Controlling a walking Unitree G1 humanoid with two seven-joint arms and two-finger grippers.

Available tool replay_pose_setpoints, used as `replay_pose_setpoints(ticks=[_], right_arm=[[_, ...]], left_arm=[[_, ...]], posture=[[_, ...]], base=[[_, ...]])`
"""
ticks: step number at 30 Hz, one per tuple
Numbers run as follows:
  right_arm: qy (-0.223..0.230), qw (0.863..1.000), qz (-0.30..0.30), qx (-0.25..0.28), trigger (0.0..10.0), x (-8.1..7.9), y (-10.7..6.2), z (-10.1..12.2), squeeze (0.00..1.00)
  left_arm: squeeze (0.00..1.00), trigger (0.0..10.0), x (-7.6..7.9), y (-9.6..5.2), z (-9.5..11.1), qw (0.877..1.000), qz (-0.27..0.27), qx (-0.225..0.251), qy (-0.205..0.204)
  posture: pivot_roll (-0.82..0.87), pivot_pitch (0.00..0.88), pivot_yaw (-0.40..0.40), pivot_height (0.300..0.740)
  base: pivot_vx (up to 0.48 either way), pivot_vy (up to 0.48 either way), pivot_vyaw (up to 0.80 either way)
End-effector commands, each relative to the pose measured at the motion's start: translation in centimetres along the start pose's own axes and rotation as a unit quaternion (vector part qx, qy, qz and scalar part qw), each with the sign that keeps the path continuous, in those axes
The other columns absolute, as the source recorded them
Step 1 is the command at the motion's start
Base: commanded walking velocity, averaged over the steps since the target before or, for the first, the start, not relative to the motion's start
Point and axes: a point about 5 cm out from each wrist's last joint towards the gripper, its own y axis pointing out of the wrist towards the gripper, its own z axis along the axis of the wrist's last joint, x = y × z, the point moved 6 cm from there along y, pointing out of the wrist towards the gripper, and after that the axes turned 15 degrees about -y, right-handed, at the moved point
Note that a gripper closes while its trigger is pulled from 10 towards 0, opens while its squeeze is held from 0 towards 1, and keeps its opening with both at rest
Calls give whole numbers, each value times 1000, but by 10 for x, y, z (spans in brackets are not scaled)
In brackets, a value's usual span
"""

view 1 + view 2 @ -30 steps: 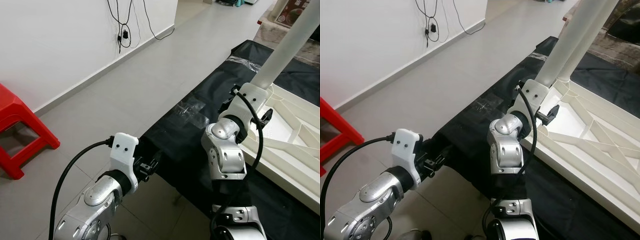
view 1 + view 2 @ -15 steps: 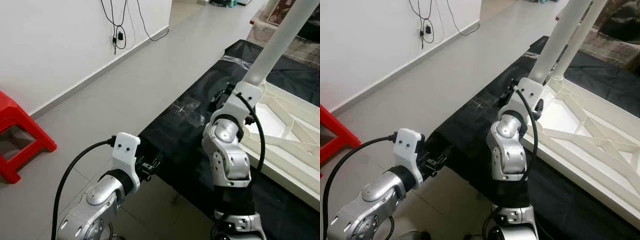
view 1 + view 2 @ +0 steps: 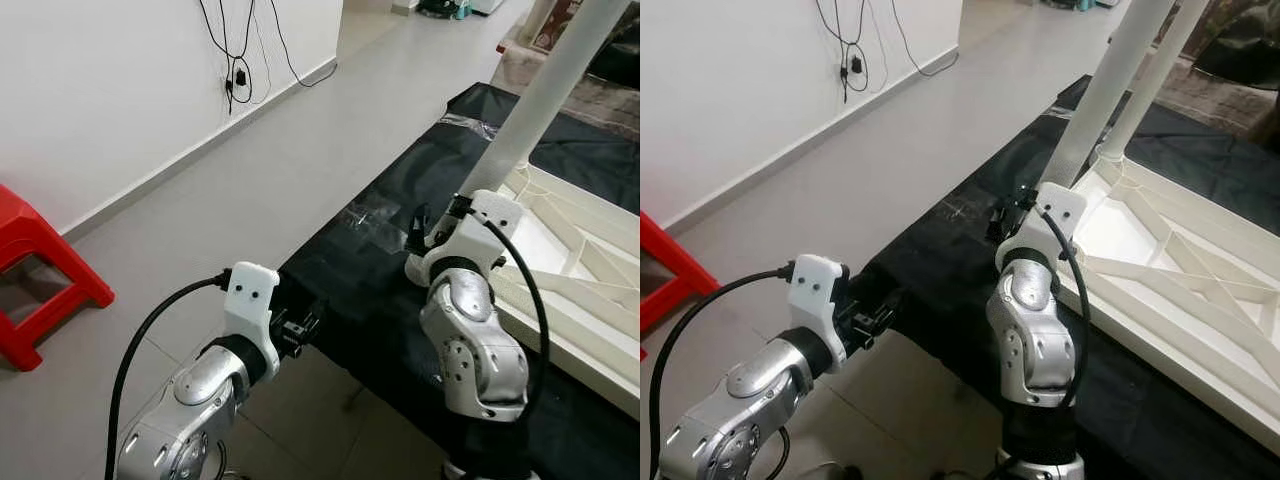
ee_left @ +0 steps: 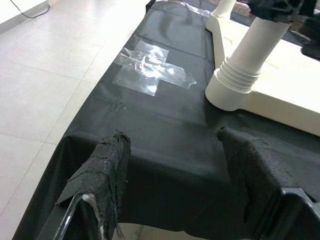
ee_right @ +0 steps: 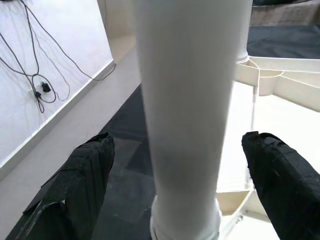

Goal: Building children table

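Gripping the leg (image 5: 187, 115) squarely looked key: the right gripper (image 5: 175, 165) straddled it, fingers wide apart and not touching. The leg stood upright in the upturned tabletop's (image 3: 590, 300) corner socket on the black mat (image 4: 165, 145). The left gripper (image 4: 175, 185) hovered open over the mat's edge.

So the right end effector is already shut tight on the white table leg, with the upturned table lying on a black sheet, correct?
Not quite. The right end effector is open: in the right wrist view its fingers stand apart on either side of the white table leg, not touching it. The upturned table does lie on the black sheet.
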Motion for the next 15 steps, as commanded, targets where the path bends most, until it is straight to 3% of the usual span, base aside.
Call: replay_pose_setpoints(ticks=[1,9,12,15], right_arm=[[-3,1000,9,-2,10000,3,-4,-2,0],[-38,998,59,2,10000,26,-15,-13,0],[-39,997,64,2,10000,28,-16,-14,0],[-55,990,129,-16,10000,51,-23,-37,0]], left_arm=[[0,10000,-1,1,-4,1000,0,-7,0],[0,10000,-3,3,-4,1000,0,-4,1],[0,10000,-3,3,-4,1000,0,-4,1],[0,10000,-3,4,-5,1000,0,-4,0]], posture=[[169,109,-108,740],[160,103,-107,740],[160,103,-107,740],[158,100,-108,740]], base=[[0,0,0],[0,0,0],[0,0,0],[0,0,0]])
